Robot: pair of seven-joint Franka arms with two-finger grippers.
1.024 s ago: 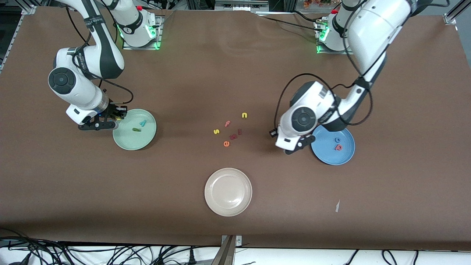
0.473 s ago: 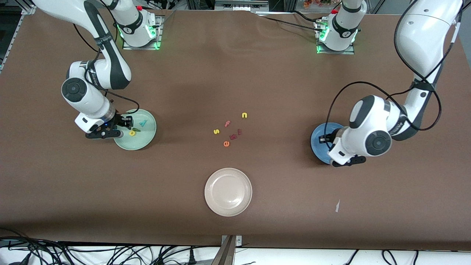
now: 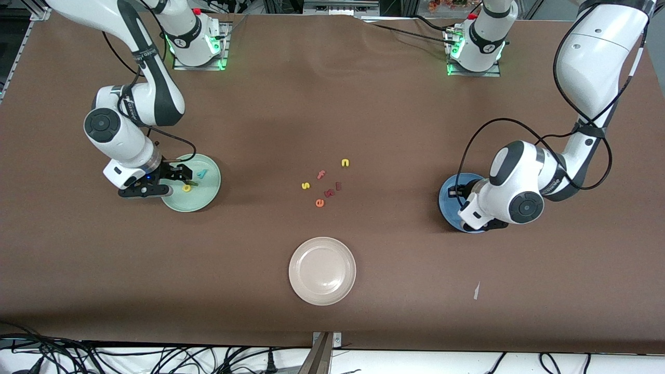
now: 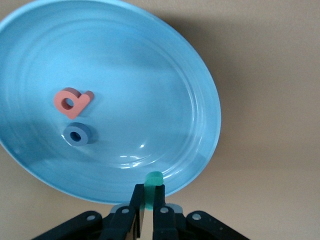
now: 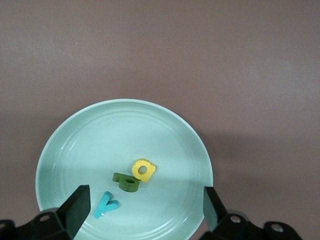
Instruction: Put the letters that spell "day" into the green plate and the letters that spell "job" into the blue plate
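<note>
Left wrist view showed the left gripper (image 4: 148,199) clamped on what looked like the j (image 4: 153,181) over the blue plate (image 4: 200,100); release low, inside the rim. Right gripper (image 5: 145,202) hung spread above the green plate (image 5: 75,145).

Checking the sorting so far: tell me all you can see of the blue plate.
The blue plate is round, shallow and glossy with a raised rim, lying flat toward the left arm's end of the table. A red-pink b and a blue o lie in it, close together. The left gripper hovers at its rim, shut on a teal letter.
</note>
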